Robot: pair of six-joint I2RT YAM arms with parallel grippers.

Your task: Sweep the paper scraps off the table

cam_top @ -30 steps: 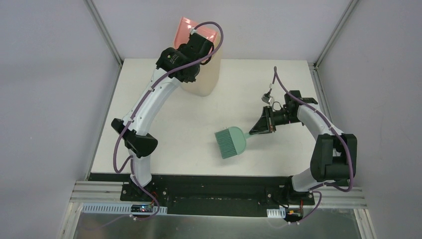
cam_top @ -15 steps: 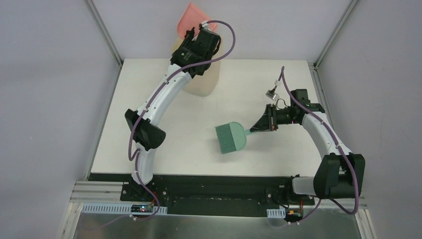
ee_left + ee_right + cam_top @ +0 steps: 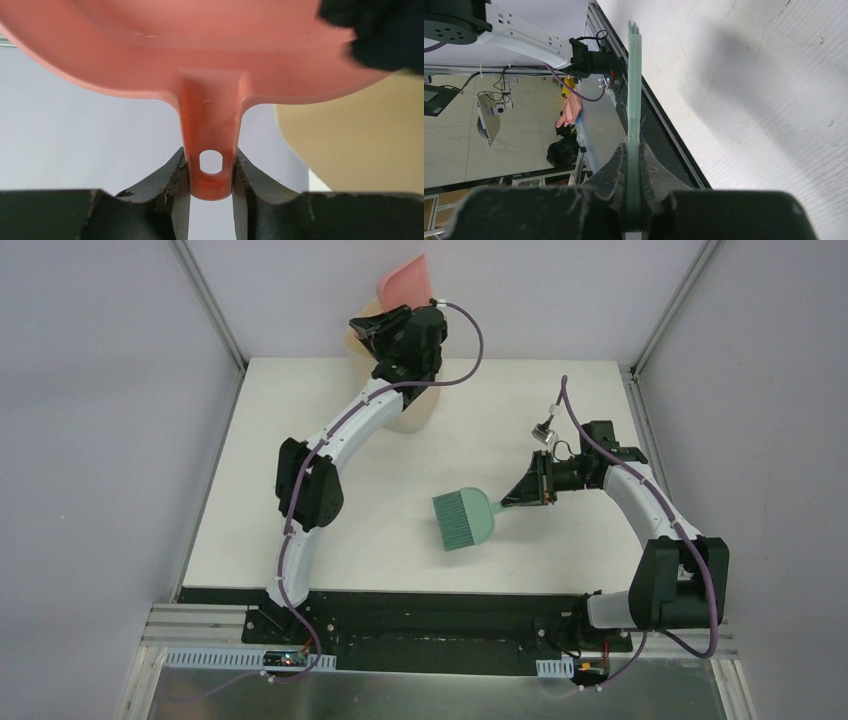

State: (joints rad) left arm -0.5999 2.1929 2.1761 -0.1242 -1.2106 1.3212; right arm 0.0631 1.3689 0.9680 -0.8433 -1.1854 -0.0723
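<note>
beige bin (image 3: pixel 425 412) at table (image 3: pixel 380 540) rear-left, brush (image 3: pixel 465 522) centre

The pink dustpan (image 3: pixel 210 60) is cut off up top. A dark lump (image 3: pixel 380 35) by it is too blurry to name. The left arm (image 3: pixel 345 425) hides much of the beige bin (image 3: pixel 422 412).

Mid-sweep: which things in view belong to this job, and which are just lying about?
Job: pink dustpan in left tool, over beige bin; green brush in right tool; table; blurred dark wad by the dustpan, likely a scrap.
Lying about: pink item and black bag on the floor beyond the table.
</note>
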